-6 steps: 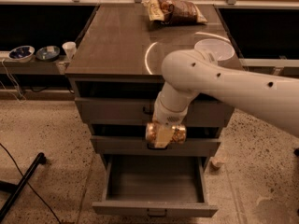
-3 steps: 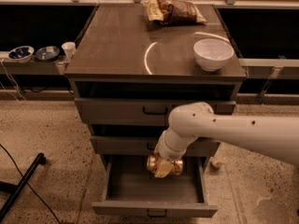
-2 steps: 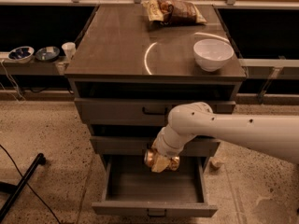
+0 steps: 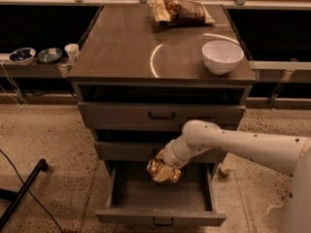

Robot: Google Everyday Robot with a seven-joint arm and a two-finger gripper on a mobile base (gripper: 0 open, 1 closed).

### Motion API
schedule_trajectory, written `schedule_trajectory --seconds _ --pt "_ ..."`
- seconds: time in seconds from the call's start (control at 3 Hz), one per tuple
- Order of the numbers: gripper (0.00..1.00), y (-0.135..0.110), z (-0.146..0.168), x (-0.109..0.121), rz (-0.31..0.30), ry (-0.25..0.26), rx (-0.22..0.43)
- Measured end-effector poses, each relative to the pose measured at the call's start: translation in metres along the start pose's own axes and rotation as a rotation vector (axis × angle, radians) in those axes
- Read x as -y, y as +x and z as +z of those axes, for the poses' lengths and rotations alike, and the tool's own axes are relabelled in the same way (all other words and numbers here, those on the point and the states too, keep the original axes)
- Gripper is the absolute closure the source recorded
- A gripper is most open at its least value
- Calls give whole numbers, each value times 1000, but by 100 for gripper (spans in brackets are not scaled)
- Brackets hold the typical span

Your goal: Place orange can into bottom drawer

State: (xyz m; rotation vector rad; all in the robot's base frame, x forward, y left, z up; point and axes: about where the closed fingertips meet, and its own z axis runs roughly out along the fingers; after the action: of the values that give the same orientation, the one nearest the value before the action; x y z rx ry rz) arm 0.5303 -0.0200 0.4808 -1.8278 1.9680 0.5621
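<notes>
The bottom drawer (image 4: pixel 160 216) is pulled open below the two shut drawers of the cabinet, and its inside shows bare. My gripper (image 4: pixel 163 171) hangs over the open drawer's middle, a little above its floor, at the end of my white arm that comes in from the right. It is shut on the orange can (image 4: pixel 156 168), whose orange-gold body shows between the fingers.
A white bowl (image 4: pixel 222 56) and a crinkled chip bag (image 4: pixel 181 11) sit on the cabinet top (image 4: pixel 126 47). Small bowls and a cup (image 4: pixel 72 50) stand on a low ledge to the left. A dark pole (image 4: pixel 22 193) and a cable lie on the floor at the left.
My arm has come down from in front of the shut drawers to the level of the open bottom drawer, with the can in the gripper. In the last second it shifted slightly left.
</notes>
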Motion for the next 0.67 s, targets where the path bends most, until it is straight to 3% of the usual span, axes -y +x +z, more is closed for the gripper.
schedule_trajectory --seconds 0.33,0.67 --pt "100 30 27 13 9 59 173" --pt "100 52 55 7 -86 90 280"
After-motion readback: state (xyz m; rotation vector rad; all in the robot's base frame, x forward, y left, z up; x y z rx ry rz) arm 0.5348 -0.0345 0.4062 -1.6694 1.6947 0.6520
